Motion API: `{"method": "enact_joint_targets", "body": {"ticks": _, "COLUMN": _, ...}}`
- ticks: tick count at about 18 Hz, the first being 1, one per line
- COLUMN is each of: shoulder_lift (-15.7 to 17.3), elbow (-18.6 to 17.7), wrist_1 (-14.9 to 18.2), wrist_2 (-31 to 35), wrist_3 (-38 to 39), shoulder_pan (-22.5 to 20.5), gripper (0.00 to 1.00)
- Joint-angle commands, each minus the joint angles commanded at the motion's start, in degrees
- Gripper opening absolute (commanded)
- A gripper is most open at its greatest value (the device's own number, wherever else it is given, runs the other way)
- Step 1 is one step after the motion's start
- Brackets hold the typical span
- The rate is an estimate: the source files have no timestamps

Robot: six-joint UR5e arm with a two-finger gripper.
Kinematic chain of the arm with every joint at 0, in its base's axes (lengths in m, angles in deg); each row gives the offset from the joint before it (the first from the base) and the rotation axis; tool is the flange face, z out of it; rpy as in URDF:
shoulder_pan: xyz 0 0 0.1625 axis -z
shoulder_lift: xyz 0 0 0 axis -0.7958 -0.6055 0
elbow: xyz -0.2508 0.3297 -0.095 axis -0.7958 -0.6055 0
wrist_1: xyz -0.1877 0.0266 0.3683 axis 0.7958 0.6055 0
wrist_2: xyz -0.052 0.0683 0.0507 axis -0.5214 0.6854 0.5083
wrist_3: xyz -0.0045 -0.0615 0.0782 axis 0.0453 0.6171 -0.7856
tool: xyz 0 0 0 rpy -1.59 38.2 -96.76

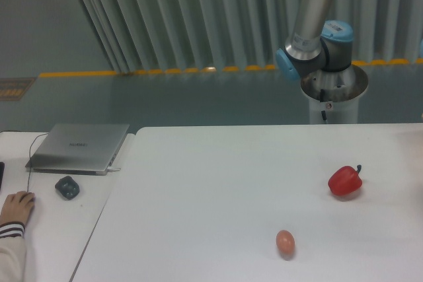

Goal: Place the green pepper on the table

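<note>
Only the arm [317,24] showing, upper right: silver links and blue joint caps rising off the top edge above a round base [334,94] behind the desk. Jaws out of view, so no read on their state.

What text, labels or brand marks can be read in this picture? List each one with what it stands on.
Laptop: a small mark at the middle of its closed grey lid, too blurred to read.
Robot arm's base: a small red and white spot, perhaps a sticker, too small to read.
Red pepper, egg, mouse, table: no text visible.
</note>
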Motion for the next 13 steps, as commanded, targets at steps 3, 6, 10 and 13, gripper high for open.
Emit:
{"method": "enact_joint_targets", "body": {"ticks": 3, "shoulder_lift": 0.1, "elbow": 0.0, "wrist_1": 0.0, "wrist_2": 0.0, "wrist_3": 0.0, "shoulder_pan": 0.0, "gripper": 1.0}}
{"method": "enact_joint_targets", "body": {"ticks": 6, "shoulder_lift": 0.3, "elbow": 0.0, "wrist_1": 0.0, "wrist_2": 0.0, "wrist_3": -0.1, "shoulder_pan": 0.0, "gripper": 1.0}}
{"method": "enact_joint_targets", "body": {"ticks": 10, "shoulder_lift": 0.4, "elbow": -0.7, "wrist_1": -0.1, "wrist_2": 0.2, "wrist_3": 3.5, "shoulder_pan": -0.8, "gripper": 1.0}}
{"method": "enact_joint_targets", "body": {"ticks": 13, "shoulder_lift": 1.8, "elbow": -1.4, "wrist_1": -0.2, "wrist_2": -0.1, "wrist_3": 8.1, "shoulder_pan": -2.3, "gripper": 1.0}}
